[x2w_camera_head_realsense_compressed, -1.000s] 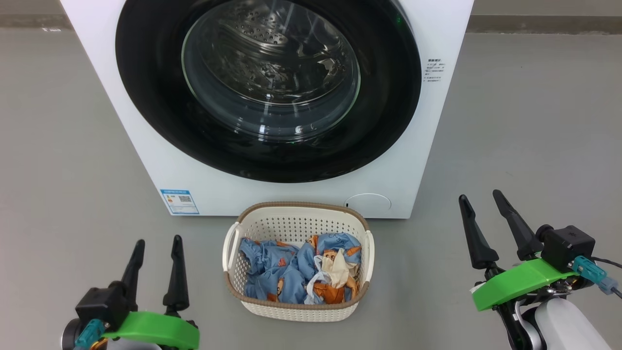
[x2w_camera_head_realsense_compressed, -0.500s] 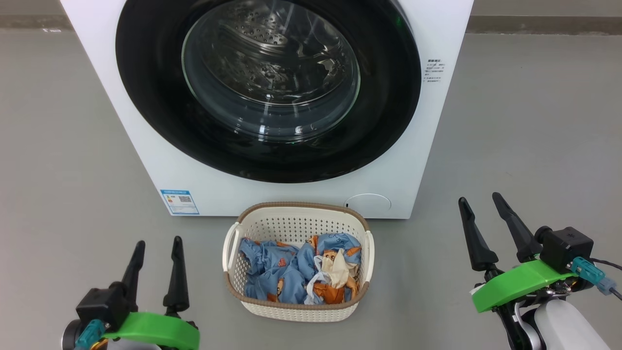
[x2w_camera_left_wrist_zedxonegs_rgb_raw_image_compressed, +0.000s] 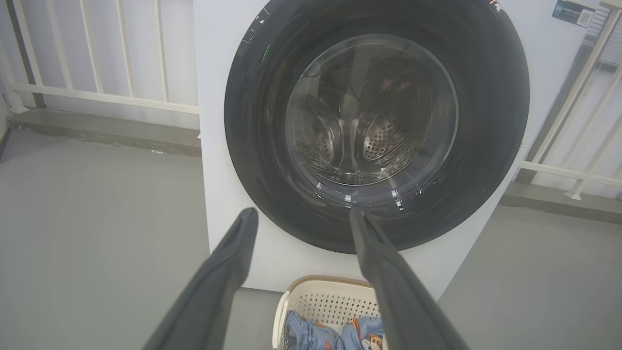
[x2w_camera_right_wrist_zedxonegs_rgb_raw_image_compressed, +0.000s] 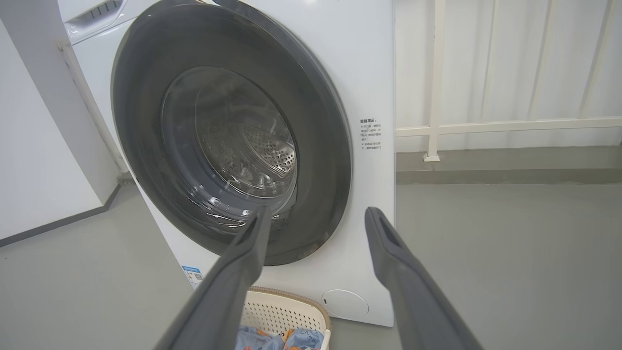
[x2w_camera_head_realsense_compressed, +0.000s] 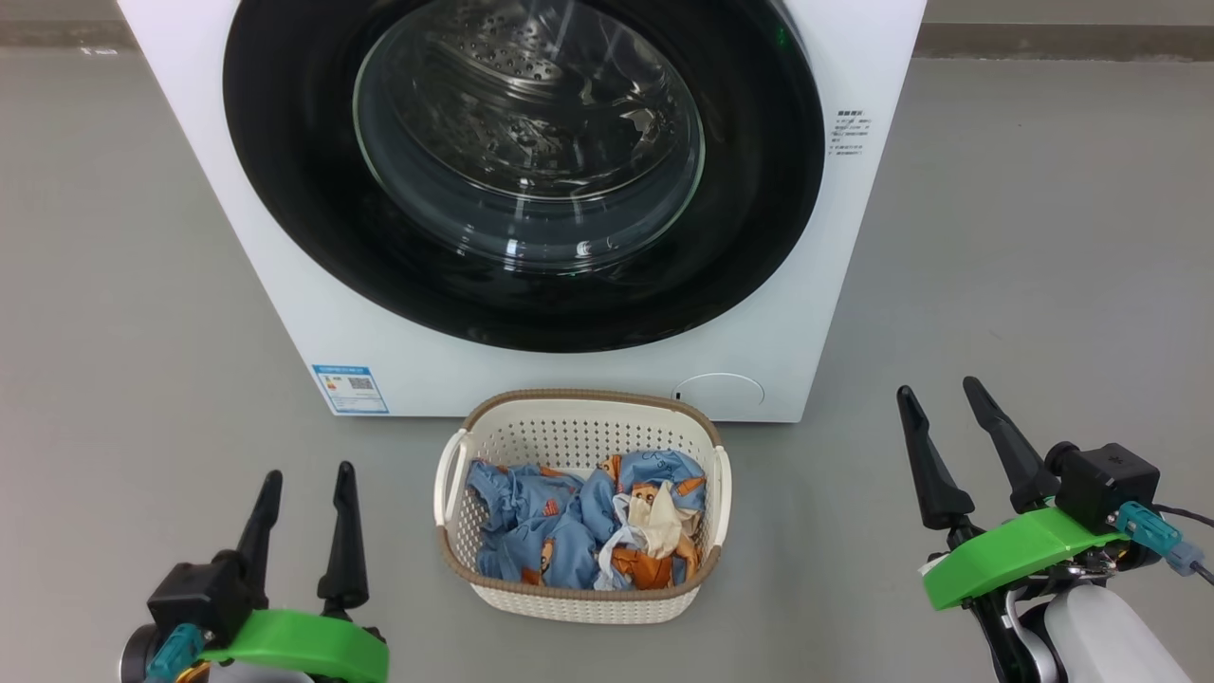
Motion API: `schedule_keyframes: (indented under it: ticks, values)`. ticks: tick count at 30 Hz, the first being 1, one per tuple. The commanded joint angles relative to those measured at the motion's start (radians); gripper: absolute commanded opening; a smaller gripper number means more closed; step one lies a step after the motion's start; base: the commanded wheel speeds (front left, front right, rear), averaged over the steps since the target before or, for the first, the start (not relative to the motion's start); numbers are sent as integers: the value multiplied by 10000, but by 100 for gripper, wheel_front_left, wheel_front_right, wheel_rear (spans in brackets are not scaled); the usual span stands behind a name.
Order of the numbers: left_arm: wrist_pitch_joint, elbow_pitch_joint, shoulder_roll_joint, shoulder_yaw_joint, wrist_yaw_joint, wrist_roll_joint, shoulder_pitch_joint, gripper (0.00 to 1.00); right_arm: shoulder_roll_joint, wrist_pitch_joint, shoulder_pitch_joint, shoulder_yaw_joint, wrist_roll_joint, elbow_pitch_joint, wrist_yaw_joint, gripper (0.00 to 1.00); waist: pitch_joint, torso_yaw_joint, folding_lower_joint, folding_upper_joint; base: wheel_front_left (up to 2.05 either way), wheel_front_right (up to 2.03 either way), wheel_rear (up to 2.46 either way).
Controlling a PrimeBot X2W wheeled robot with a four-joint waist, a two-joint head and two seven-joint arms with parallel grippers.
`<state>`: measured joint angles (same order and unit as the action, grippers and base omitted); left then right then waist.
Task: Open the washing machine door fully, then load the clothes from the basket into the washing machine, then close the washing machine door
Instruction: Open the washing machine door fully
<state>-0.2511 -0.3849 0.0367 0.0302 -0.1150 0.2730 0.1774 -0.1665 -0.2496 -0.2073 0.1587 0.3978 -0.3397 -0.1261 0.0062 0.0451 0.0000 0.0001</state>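
Washing machine door sits shut in the head view, just behind the basket of clothes on the floor. Opening it looks like the step in hand. Left claw and right claw flank the basket, fingers up, released and empty. Both wrist views point splayed fingers at the door. Next, one claw must reach its rim.

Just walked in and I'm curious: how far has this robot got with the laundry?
Nothing looks done yet: the washing machine door sits shut on the washing machine, and the clothes lie in the basket. Nothing is in hand; the left gripper and right gripper hang open and empty, apart from both. Remaining: open the door, load the clothes, close it.
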Motion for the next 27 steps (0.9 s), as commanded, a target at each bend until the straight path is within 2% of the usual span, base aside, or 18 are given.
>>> schedule_keyframes:
  ticks: [1, 12, 16, 27]
  values:
    - [-107, 170, 159, -313, -49, 26, 372, 100, -123, -122, -373, 154, 6, 189, -46, 100, 17, 7, 0, -1, 0, 0, 0]
    - [-107, 208, 151, -311, -33, 89, 380, 100, -180, -122, -439, 126, 19, 110, -46, 100, 105, 24, 0, -1, 0, 0, 0]
    - [-107, 266, 146, -261, -62, 438, 391, 100, -213, -122, -482, 112, 28, 108, -46, 100, 180, 32, 0, -1, 0, 0, 0]
    - [-107, 658, 139, -297, -8, 512, 487, 100, -553, -122, -1011, 52, 181, -24, -46, 100, 530, 131, 0, -1, 0, 0, 0]
